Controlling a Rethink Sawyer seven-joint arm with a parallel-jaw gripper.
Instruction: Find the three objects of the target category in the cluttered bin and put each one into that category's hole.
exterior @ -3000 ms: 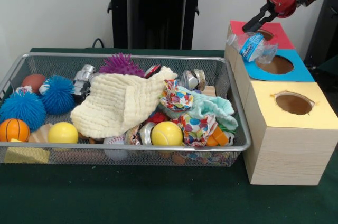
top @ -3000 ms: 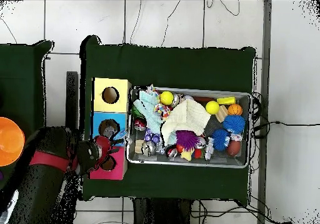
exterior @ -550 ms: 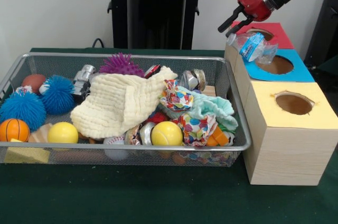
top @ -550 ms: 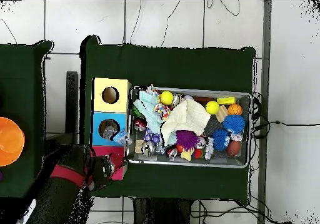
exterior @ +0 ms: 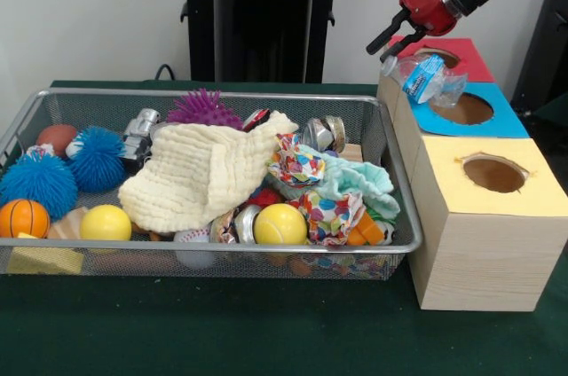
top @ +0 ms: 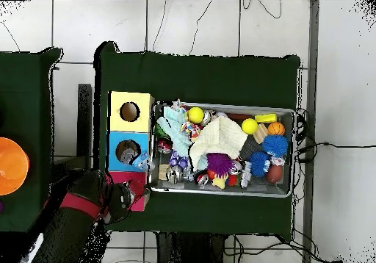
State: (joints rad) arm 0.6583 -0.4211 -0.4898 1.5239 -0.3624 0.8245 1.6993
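One crushed clear plastic bottle [exterior: 422, 76] with a blue-and-white label lies on the far-left corner of the blue-topped box [exterior: 501, 119], beside its hole [exterior: 461, 110] and partly over the box's edge. It also shows in the overhead view [top: 139, 160]. My gripper [exterior: 395, 41] is open and empty, a little above and to the left of the bottle, apart from it. In the overhead view the gripper [top: 136, 195] is over the red box. The wire mesh bin [exterior: 222, 95] is full of clutter. No other bottle shows in it.
Three wooden boxes stand right of the bin: red top [exterior: 470, 57], blue top, yellow top [exterior: 532, 194], each with a hole. The bin holds a cream cloth [exterior: 204, 172], patterned cloths, yellow balls [exterior: 280, 223], spiky balls [exterior: 40, 179] and crushed silver cans [exterior: 324, 132].
My gripper has come down a little and drawn back from the bottle. The bottle still rests on the blue box's corner.
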